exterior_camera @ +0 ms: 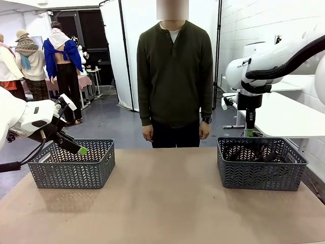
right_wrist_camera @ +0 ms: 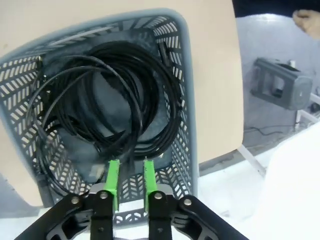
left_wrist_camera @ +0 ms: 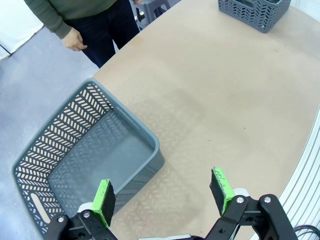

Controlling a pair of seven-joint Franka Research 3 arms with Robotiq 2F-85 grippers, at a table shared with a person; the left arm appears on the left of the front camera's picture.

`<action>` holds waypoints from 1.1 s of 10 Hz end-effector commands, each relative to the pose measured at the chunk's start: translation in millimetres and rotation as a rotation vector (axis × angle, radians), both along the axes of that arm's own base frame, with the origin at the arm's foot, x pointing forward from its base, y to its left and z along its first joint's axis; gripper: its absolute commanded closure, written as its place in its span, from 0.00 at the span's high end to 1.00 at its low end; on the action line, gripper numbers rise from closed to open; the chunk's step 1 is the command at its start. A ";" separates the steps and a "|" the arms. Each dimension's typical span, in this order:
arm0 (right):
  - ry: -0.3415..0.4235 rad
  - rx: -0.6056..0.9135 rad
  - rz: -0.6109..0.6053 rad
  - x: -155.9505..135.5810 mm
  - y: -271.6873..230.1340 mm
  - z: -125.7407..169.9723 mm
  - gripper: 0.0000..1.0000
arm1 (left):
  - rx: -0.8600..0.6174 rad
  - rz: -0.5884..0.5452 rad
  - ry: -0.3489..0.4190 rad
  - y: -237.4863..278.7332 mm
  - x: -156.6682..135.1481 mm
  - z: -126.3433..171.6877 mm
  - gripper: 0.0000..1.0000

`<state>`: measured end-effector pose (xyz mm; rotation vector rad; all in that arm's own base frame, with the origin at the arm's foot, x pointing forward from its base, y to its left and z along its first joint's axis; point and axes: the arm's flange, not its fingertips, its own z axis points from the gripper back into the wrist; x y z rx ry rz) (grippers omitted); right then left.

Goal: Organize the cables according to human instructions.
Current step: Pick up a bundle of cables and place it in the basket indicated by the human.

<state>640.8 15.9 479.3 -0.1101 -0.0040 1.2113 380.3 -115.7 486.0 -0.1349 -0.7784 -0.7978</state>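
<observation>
Black cables (right_wrist_camera: 107, 102) lie coiled in the right-hand basket (right_wrist_camera: 186, 95); the right gripper (right_wrist_camera: 129, 176) hovers above them, jaws narrow and empty. Left gripper (left_wrist_camera: 162, 192) waits wide over the empty basket (left_wrist_camera: 145, 140). Next, I'd guess, the right gripper opens further and moves off.

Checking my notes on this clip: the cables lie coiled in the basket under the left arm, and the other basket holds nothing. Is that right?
Wrong basket. The cables lie coiled in the basket under the right arm, as the right wrist view shows. The other basket, by the left arm, holds nothing, as the left wrist view shows.
</observation>
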 end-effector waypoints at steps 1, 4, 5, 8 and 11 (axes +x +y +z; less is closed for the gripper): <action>-0.029 0.026 -0.077 4.7 -0.9 -2.4 0.80 | -0.013 0.012 0.004 0.9 0.9 -0.6 1.00; -0.020 0.028 -0.113 4.0 -2.5 4.7 1.00 | -0.013 0.012 0.004 0.9 0.9 -0.6 1.00; -0.009 0.017 -0.110 3.0 -2.0 5.6 1.00 | -0.013 0.012 0.004 0.9 0.9 -0.6 1.00; 0.033 0.005 -0.096 7.9 1.4 6.1 1.00 | -0.013 0.012 0.004 0.9 0.9 -0.6 1.00; 0.005 0.007 -0.099 0.7 -1.8 4.4 1.00 | -0.013 0.012 0.004 0.9 0.9 -0.6 1.00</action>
